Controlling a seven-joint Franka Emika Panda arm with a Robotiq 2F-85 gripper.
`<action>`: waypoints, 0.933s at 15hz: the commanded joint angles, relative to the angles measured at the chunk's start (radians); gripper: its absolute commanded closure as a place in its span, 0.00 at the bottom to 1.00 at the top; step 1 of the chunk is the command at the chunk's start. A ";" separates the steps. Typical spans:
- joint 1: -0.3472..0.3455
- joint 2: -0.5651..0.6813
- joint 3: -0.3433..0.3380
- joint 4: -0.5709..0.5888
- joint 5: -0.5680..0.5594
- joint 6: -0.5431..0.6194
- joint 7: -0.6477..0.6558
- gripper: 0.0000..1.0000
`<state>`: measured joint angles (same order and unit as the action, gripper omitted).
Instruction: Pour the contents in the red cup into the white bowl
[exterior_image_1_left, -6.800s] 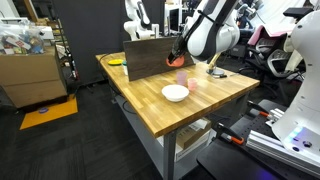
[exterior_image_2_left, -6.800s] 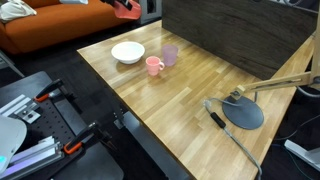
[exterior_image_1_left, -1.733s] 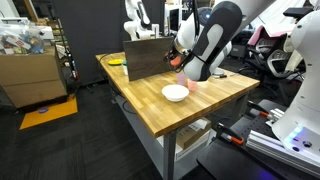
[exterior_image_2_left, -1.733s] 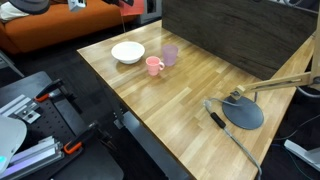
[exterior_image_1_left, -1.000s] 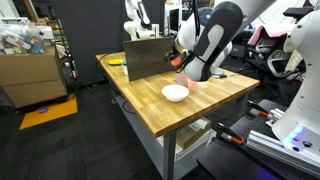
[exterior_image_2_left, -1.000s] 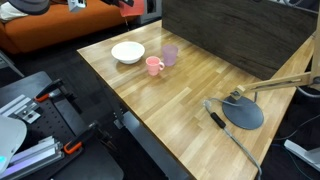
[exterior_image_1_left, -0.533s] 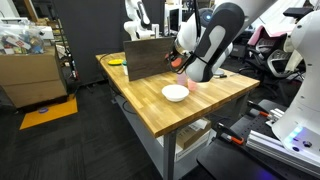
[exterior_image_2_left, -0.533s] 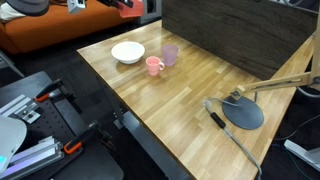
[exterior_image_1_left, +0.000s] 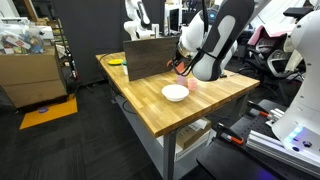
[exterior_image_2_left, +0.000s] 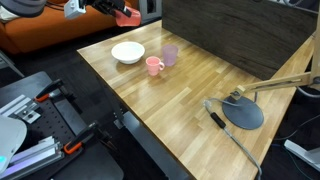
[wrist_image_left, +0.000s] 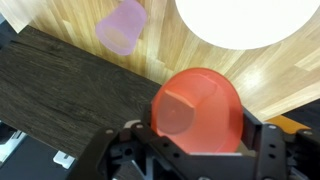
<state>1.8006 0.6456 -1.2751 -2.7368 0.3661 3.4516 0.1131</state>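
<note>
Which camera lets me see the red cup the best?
The wrist view. The red cup is big and close there, gripped between the dark fingers. In an exterior view it is a small red shape near the top edge. In an exterior view with the big arm, it is only a tiny spot beside that arm.

The red cup (wrist_image_left: 200, 105) reads plain red-orange against the black hand (wrist_image_left: 198, 135), the white bowl (exterior_image_2_left: 127, 52) is unpatterned white, the lilac cup (exterior_image_2_left: 170, 54) is translucent, the pink cup (exterior_image_2_left: 154, 66) is solid pink, the table (exterior_image_2_left: 200, 90) is pale plank-striped wood, and the board (exterior_image_2_left: 240, 35) is dark brown.
</note>
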 joint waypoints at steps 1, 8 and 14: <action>-0.057 -0.137 -0.014 0.000 -0.072 -0.029 -0.104 0.45; 0.073 -0.296 -0.152 -0.006 -0.125 -0.236 -0.210 0.45; 0.061 -0.276 -0.131 -0.001 -0.112 -0.227 -0.185 0.20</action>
<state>1.8621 0.3696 -1.4061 -2.7380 0.2545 3.2242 -0.0724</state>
